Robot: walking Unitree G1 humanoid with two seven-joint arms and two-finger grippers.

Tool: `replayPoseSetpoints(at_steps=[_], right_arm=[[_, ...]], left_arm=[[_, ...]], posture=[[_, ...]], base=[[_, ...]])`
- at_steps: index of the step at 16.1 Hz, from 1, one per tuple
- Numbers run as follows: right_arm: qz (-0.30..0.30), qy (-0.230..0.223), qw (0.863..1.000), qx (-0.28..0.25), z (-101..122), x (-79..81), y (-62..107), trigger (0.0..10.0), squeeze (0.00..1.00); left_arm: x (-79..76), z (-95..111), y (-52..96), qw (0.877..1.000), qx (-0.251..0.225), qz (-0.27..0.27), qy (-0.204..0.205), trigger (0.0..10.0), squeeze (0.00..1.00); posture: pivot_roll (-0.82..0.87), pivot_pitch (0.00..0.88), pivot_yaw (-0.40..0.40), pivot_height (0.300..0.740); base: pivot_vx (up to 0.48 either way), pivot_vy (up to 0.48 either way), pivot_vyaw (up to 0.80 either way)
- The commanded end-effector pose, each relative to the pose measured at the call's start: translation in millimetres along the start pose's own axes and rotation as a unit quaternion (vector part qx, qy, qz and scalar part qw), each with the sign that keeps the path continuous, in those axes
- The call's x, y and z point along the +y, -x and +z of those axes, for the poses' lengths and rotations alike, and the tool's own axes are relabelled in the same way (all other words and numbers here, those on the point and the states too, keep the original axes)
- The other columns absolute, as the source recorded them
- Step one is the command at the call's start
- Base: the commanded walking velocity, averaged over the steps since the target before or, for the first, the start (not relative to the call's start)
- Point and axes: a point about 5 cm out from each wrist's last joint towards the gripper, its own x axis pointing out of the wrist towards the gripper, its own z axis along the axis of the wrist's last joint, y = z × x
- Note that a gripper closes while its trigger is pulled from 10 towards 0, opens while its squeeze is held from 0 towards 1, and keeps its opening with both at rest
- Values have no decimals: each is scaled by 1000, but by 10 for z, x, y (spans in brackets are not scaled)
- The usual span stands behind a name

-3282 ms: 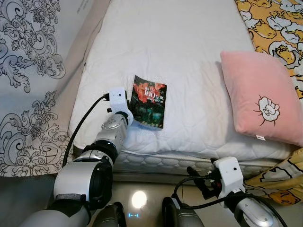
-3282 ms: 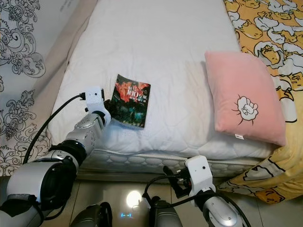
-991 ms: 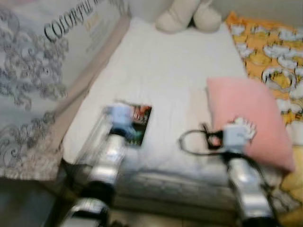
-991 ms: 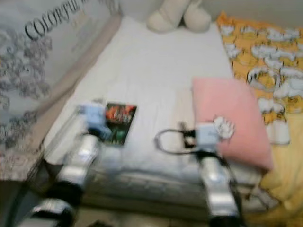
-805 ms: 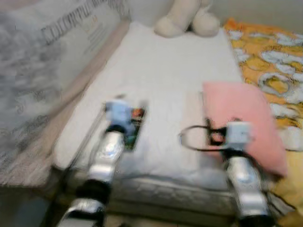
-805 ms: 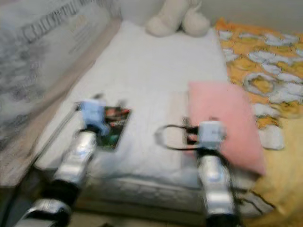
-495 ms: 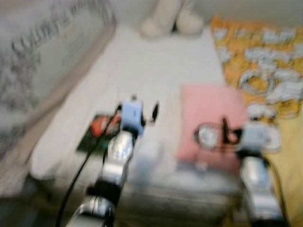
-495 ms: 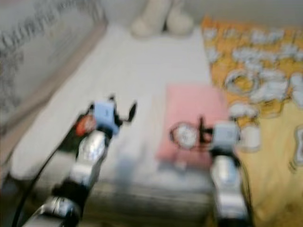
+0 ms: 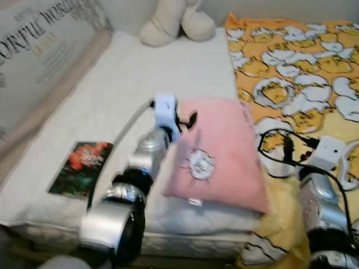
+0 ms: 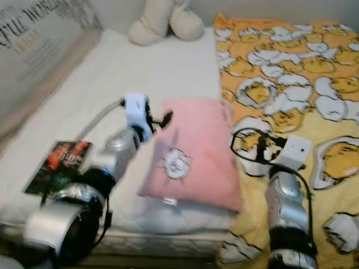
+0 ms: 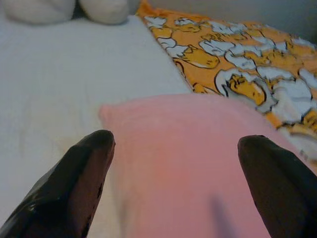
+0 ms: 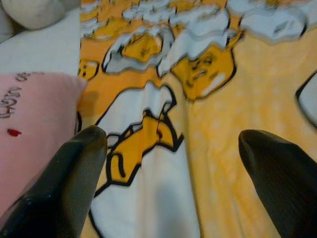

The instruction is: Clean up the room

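Left end effector [image 11: 173, 148] moved from book [image 9: 80, 167] to pink pillow [image 9: 221, 151]; both end effectors spread wide, empty.

A white quilted mattress [image 9: 140, 78] runs back to the wall, where a cream plush toy [image 9: 174, 22] sits. Along its left hangs a grey patterned fabric [image 9: 39, 50] with printed lettering (partly cut off).

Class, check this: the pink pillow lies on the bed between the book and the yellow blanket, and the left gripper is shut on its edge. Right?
Not quite. In the left wrist view the left gripper is open, its fingers spread over the pink pillow. The pillow does lie between the book and the yellow blanket.
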Motion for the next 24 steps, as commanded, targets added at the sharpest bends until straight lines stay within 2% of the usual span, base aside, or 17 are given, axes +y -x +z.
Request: replayPoseSetpoints(at_steps=[1, 4, 6, 8, 9, 10, 11, 13, 15, 16, 18, 21, 24], right_arm=[[8, -26, 1000, 10, -3, 60, -37, 10000, 0], [26, -18, 999, 10, 38, 71, -81, 10000, 0], [27, -20, 999, 11, 52, 37, -91, 10000, 0], [38, -26, 999, 26, -2, 30, -95, 10000, 0], [44, -59, 996, 43, -56, 50, -108, 10000, 0], [47, -73, 994, 62, -124, 59, -112, 10000, 0], [48, -77, 993, 74, -162, 66, -115, 10000, 0], [61, -91, 990, 91, -203, 113, -119, 10000, 0], [77, -128, 984, 100, -188, 198, -159, 10000, 0], [80, -146, 980, 107, -192, 237, -178, 10000, 0], [99, -153, 977, 114, -199, 323, -179, 10000, 0], [105, -164, 972, 133, -305, 346, -135, 10000, 0], [114, -170, 965, 161, -451, 386, -92, 10000, 0]], left_arm=[[229, -63, 47, 998, 27, 44, 26, 10000, 0], [335, -17, 56, 997, 28, 59, 38, 10000, 0], [387, -65, 80, 996, 45, 60, 51, 10000, 0], [384, -189, 103, 993, 76, 57, 75, 10000, 0], [347, -285, 115, 989, 98, 51, 94, 10000, 0], [306, -355, 123, 987, 110, 45, 104, 10000, 0], [277, -392, 125, 986, 118, 40, 109, 10000, 0], [193, -463, 123, 982, 131, 32, 131, 10000, 0], [-15, -461, 71, 977, 140, -2, 163, 10000, 0], [-93, -449, 50, 976, 142, -15, 165, 10000, 0], [-227, -464, 34, 974, 155, -43, 159, 10000, 0], [-374, -488, 23, 972, 156, -66, 165, 10000, 0], [-674, -500, 16, 966, 160, -145, 139, 10000, 0]], posture=[[-149, 0, 94, 740], [-146, 0, 102, 740], [-135, 0, 98, 740], [-122, 5, 87, 740], [-113, 23, 80, 740], [-100, 67, 66, 740], [-97, 73, 64, 740], [-83, 112, 51, 740], [-85, 140, 53, 740], [-85, 141, 55, 740], [-93, 140, 61, 740], [-100, 140, 68, 740], [-106, 137, 68, 740]], base=[[0, 0, 0], [0, 0, 0], [0, 0, 0], [0, 0, 0], [0, 0, 0], [0, 0, 0], [0, 0, 0], [0, 0, 0], [0, 0, 0], [0, 0, 0], [0, 0, 0], [0, 0, 0], [0, 0, 0]])
